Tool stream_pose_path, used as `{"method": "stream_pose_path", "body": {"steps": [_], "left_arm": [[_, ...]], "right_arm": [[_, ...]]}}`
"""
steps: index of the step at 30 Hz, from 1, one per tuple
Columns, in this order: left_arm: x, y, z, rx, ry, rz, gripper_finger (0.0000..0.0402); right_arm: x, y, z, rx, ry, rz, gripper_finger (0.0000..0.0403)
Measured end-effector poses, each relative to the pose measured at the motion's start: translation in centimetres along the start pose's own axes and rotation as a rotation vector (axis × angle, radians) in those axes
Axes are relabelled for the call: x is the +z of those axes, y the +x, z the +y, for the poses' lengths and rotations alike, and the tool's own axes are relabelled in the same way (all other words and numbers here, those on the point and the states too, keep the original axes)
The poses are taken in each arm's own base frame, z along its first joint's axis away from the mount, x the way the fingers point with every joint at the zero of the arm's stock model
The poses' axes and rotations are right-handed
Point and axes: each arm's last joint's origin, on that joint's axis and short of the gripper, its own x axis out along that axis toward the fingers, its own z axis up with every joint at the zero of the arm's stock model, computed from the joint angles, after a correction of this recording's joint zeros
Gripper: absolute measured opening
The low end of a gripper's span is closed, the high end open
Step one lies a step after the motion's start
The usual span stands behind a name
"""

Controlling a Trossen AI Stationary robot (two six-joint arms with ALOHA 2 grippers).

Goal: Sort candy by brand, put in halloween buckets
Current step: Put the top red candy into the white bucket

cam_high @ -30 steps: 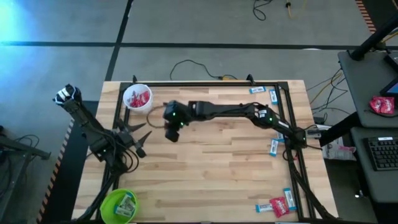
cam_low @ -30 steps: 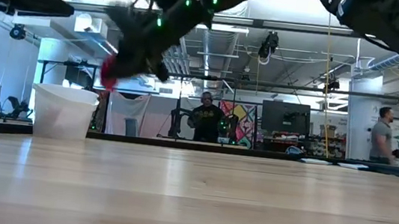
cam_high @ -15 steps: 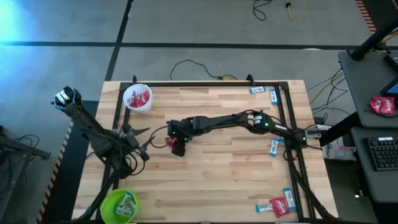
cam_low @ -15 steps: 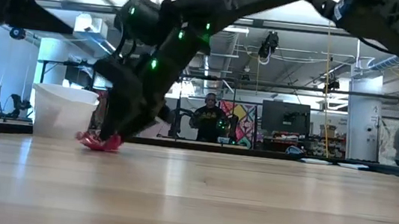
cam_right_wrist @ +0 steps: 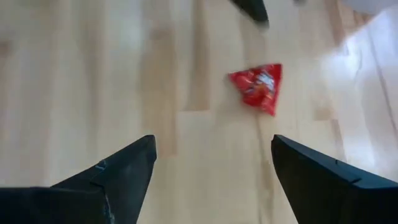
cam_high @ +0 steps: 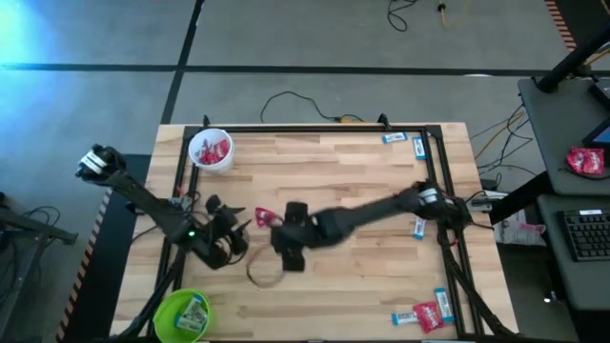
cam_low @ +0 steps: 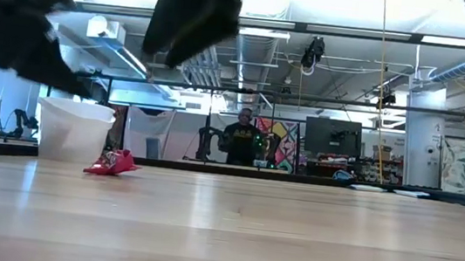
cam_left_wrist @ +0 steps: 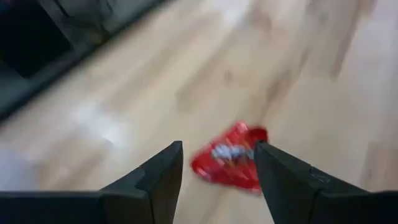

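Red candy (cam_high: 263,216): lying loose on the bare wood, left of centre, touching neither gripper (crumpled, white marks up).
Left gripper (cam_high: 238,226): right beside that piece, fingers parted with nothing between them; its wrist view frames the wrapper in the gap.
Right gripper (cam_high: 289,250): just the other side of the candy, jaws spread wide and empty.
White bucket (cam_high: 210,150): far left corner, red pieces already inside, so that brand is partly sorted.
Green bucket (cam_high: 182,313): near left corner, at least one pale wrapper in it.
Leftovers (cam_high: 428,314): a red piece and light blue ones at the near right corner, more blue (cam_high: 419,225) along the right edge and by the far right corner (cam_high: 405,141).
Progress: well under way, I'd judge, but several pieces remain, the centre red one first.
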Motion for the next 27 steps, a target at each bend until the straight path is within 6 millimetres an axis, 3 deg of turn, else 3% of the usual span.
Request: {"method": "stream_pose_path", "body": {"steps": [6,11,15,22,27], "left_arm": [[1.0,3.8,-1.8,-0.190,0.079,0.142,0.0182],[1.7,7.0,-1.0,-0.173,0.097,0.208,0.0182],[1.5,9.1,0.0,-0.133,0.044,0.285,0.0182],[0.0,11.1,0.1,-0.080,0.046,0.365,0.0178],[0.1,11.5,0.0,-0.036,0.025,0.393,0.0137]], "right_arm": [[-1.1,-3.5,3.6,0.033,-0.061,-0.042,0.0302],[-2.4,-4.9,4.5,0.055,-0.065,-0.058,0.0292],[-4.3,-4.7,4.1,0.052,-0.017,-0.004,0.0286],[-7.4,-6.8,2.4,0.003,0.060,0.017,0.0273],[-8.9,-9.2,0.6,-0.104,0.126,-0.061,0.0260]]}}
